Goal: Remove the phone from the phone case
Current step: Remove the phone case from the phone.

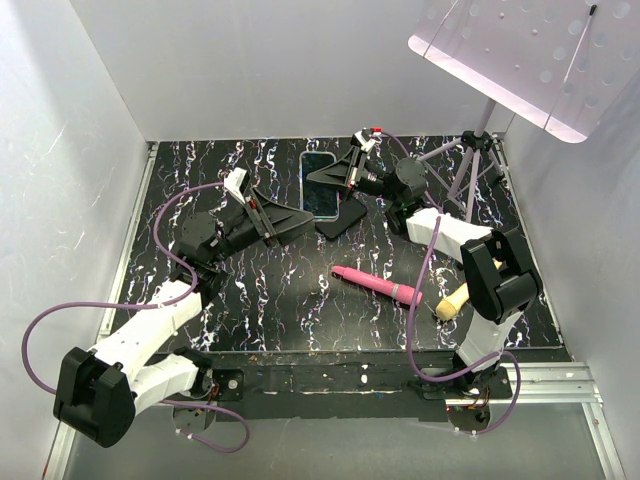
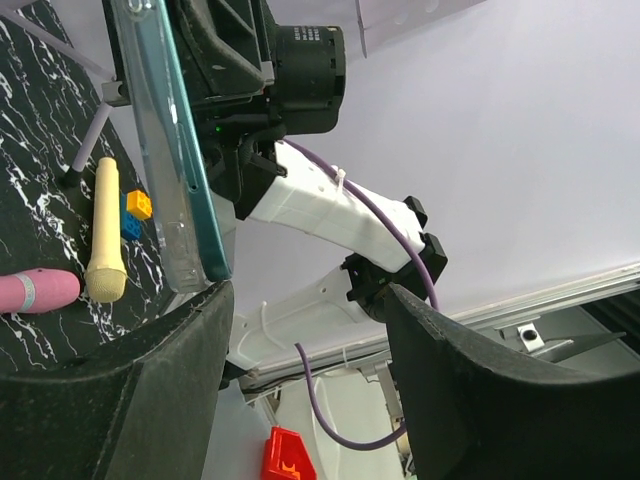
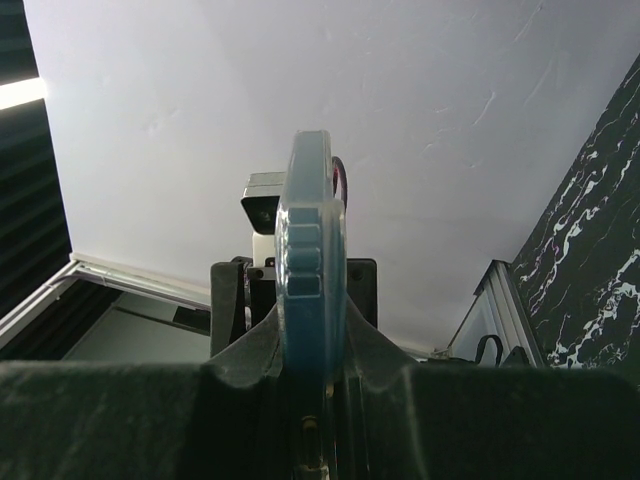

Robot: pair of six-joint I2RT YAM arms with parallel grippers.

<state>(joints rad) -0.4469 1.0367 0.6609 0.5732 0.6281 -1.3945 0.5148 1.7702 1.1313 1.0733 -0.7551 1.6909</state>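
Table (image 1: 280,300) is black with white marbling and has white walls around it. A perforated panel (image 1: 520,55) on a tripod (image 1: 470,170) stands at the back right. Both arms reach toward the back centre.

The right gripper (image 1: 345,172) is clamped on the phone (image 1: 318,185). The right wrist view shows the phone's bluish edge pinched between both fingers. The phone sits at back centre, just beyond the left gripper (image 1: 295,224). It is still inside the phone case (image 2: 165,180), and the left wrist view shows the clear shell along one face, next to the teal edge. The phone is held well clear of the table.

The left gripper's jaws are spread wide and hold nothing. One finger (image 2: 130,400) is close to the phone's lower corner.

A second black phone (image 1: 340,222) lies flat just beside the cased one. A pink tool (image 1: 375,285) lies mid-table. A cream cylinder (image 1: 452,300) rests near the right arm's base, with small yellow and blue blocks (image 2: 136,212) beside it.
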